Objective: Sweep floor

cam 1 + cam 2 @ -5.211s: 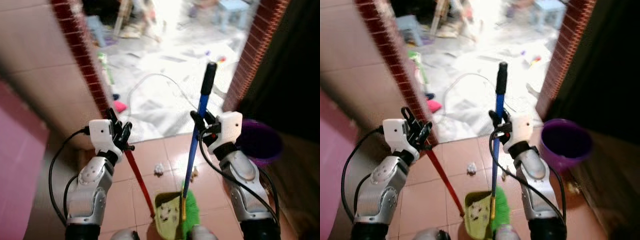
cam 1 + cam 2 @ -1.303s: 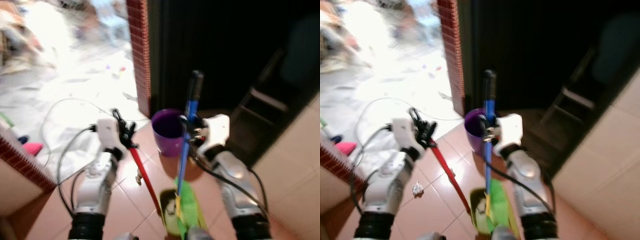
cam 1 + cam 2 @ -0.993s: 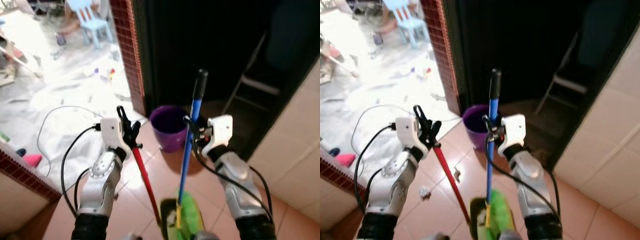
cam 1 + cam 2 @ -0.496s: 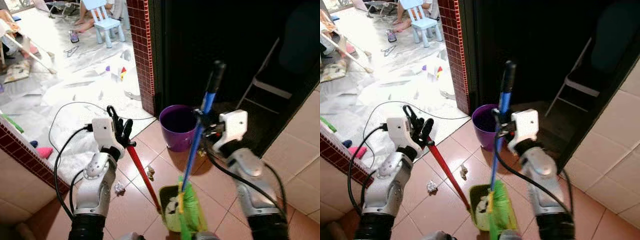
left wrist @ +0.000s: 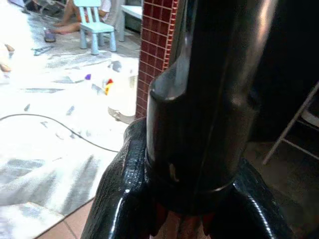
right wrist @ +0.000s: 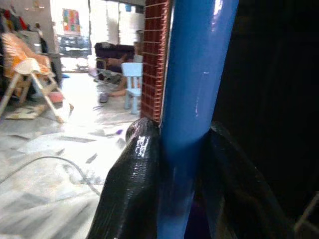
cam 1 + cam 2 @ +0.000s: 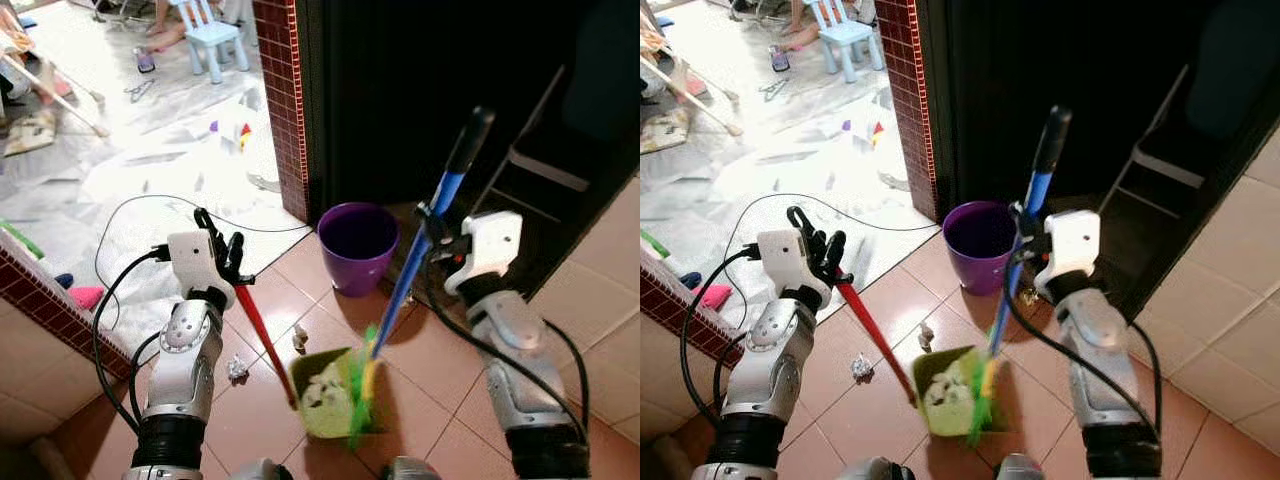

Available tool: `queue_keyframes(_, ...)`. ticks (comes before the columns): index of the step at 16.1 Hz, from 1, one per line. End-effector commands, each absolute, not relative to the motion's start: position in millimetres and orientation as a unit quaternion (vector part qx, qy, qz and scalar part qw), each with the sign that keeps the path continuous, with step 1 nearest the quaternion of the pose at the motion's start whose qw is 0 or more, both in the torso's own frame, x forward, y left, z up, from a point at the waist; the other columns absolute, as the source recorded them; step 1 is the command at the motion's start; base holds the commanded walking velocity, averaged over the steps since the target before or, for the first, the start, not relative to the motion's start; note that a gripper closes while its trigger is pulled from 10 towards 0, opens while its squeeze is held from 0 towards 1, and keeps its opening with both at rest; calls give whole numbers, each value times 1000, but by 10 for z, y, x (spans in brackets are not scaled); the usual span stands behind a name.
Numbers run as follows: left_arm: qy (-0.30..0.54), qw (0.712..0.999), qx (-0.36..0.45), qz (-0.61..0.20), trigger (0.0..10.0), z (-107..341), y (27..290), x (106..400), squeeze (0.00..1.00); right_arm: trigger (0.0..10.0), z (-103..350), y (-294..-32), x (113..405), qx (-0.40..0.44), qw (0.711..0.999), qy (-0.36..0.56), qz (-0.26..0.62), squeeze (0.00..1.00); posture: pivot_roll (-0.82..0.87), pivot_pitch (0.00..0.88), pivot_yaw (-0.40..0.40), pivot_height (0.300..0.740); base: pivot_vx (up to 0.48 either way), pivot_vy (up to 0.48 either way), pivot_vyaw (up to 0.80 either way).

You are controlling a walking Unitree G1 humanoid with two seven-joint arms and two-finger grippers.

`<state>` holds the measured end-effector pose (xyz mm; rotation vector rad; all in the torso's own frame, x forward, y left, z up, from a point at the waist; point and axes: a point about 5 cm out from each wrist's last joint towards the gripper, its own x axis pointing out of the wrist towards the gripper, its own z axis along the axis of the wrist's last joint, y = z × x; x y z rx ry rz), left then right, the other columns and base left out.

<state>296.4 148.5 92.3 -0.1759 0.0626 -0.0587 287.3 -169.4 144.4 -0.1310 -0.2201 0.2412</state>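
Broom tilted further since half a second ago, bristles raking into dustpan. Right pincer pinches its handle; left pincer pinches the dustpan's. Paper scraps remain unswept.

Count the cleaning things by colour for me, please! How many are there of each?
Blue: 1, broom handle
Green: 1, dustpan
Purple: 1, bucket
Total: 3

Broom: blue handle, green bristles, tilted, bristles at dustpan mouth. Dustpan: yellow-green, red handle, on tiled floor, holding crumpled paper scraps
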Motion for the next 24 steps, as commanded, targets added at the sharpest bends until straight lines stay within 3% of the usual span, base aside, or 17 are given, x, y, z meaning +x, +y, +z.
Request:
queue_keyframes(1,-23,996,-86,-8,10000,1134,1568,3051,0,10000,1518,-1810,2885,-127,979,-124,97,0,-171,0,91,740,0,0,0)
queue_keyframes(4,-37,996,-84,23,10000,1178,1646,3086,0,10000,1421,-2016,2850,-215,969,-108,51,0,-170,0,85,740,0,0,0)
queue_keyframes(6,-45,993,-96,43,10000,1218,1687,3109,0,10000,1271,-2079,2804,-212,973,-77,48,0,-172,0,85,740,0,0,0)
queue_keyframes(13,-77,979,-166,87,10000,1542,1587,3243,0,10000,943,-1560,2625,-116,978,-35,168,0,-168,0,81,740,0,0,0)
queue_keyframes(19,-133,968,-144,154,10000,1927,1841,3374,0,10000,867,-1535,2553,-117,974,-19,191,0,-173,0,88,740,0,0,0)
queue_keyframes(21,-168,965,-129,154,10000,2139,1853,3428,0,10000,702,-1575,2485,-122,972,27,201,0,-169,0,89,740,0,0,0)
queue_keyframes(24,-187,962,-140,139,10000,2276,1852,3489,0,10000,725,-1582,2454,-113,974,12,195,0,-174,0,92,740,0,0,0)
